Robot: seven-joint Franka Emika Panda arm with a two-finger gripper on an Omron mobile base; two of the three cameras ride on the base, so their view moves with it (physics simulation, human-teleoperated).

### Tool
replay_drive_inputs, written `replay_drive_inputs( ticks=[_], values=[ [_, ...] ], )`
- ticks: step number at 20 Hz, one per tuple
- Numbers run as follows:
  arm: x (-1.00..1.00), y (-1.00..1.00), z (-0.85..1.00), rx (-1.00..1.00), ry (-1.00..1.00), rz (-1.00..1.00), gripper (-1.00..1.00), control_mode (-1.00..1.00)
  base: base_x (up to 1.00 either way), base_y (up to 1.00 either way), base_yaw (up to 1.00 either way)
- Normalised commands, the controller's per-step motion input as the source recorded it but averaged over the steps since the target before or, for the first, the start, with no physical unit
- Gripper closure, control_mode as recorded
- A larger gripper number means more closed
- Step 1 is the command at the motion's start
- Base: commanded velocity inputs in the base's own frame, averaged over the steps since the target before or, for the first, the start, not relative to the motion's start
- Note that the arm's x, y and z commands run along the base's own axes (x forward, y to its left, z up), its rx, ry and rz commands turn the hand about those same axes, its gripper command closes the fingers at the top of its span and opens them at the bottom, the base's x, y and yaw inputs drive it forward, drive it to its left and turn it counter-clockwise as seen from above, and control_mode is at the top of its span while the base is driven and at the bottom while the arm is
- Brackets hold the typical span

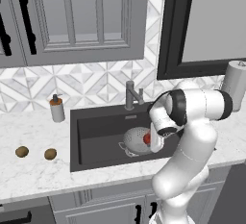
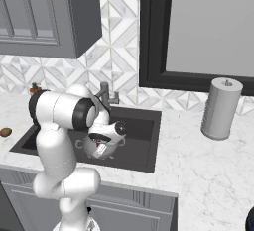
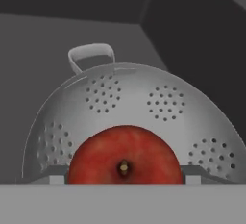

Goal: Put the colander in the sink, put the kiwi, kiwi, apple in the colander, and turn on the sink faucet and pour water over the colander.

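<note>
The red apple [image 3: 125, 155] sits between the robot's jaws, which stand wide around its sides and appear to be holding it just over the silver colander [image 3: 129, 117], itself resting in the dark sink [image 1: 96, 136]. Round, smooth and hard-skinned, the apple likely slips if pinched off-centre, so a hold across its widest middle suits it. The colander is stiff perforated metal with loop handles; two brown oval kiwis [image 1: 22, 151] [image 1: 50, 154] lie on the marbled desk [image 1: 33, 175], left of the sink.
</note>
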Motion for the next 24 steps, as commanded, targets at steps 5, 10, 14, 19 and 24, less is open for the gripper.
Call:
replay_drive_inputs(
  ticks=[5,10,14,19,24],
  values=[
    [0.2,0.03,-0.11,0.0,-0.04,0.03,1.0,-1.0,0.0,0.0,0.0],
    [0.08,0.0,0.0,0.0,-0.08,0.03,-1.0,-1.0,0.0,0.0,0.0],
    [0.17,0.02,0.0,0.0,-0.06,0.03,-1.0,-1.0,0.0,0.0,0.0],
    [0.14,0.05,0.0,0.0,-0.06,0.01,-1.0,-1.0,0.0,0.0,0.0],
    [0.0,0.0,0.22,0.07,-0.17,0.0,-1.0,-1.0,0.0,0.0,0.0]
  ],
)
